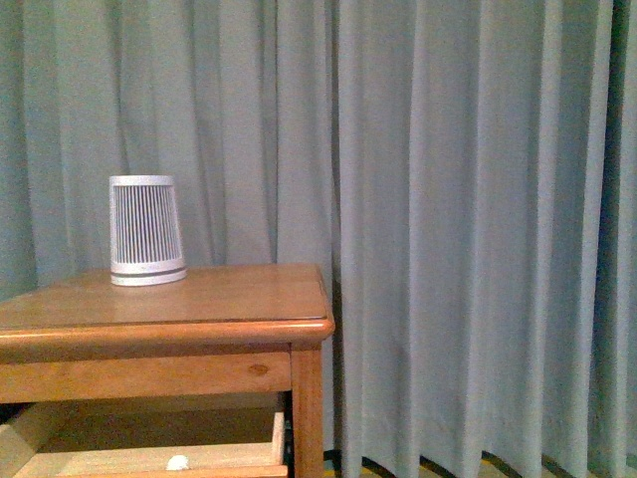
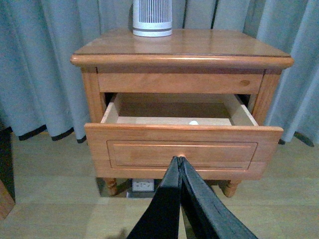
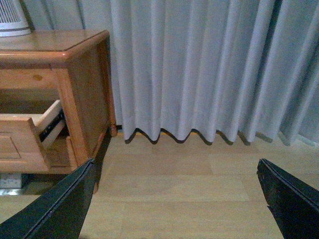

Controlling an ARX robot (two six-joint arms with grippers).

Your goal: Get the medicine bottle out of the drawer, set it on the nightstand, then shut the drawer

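The honey-wood nightstand (image 1: 199, 299) (image 2: 199, 50) (image 3: 55, 47) stands before the curtain. Its upper drawer (image 2: 182, 147) (image 1: 149, 460) (image 3: 25, 134) is pulled out. Only the white cap of the medicine bottle (image 2: 193, 122) (image 1: 178, 462) shows above the drawer's front edge. My left gripper (image 2: 180, 158) is shut and empty, its tips just in front of the drawer's knob, which they mostly hide. To the right of the nightstand, over the floor, my right gripper (image 3: 174, 169) is open with nothing between its fingers (image 3: 60, 209).
A large white slatted tapered cylinder (image 1: 146, 231) (image 2: 152, 17) stands at the back of the nightstand top. Grey curtains (image 1: 448, 199) hang behind. A wall socket (image 2: 143, 185) shows under the cabinet, and there is wooden floor (image 3: 189, 199) to its right.
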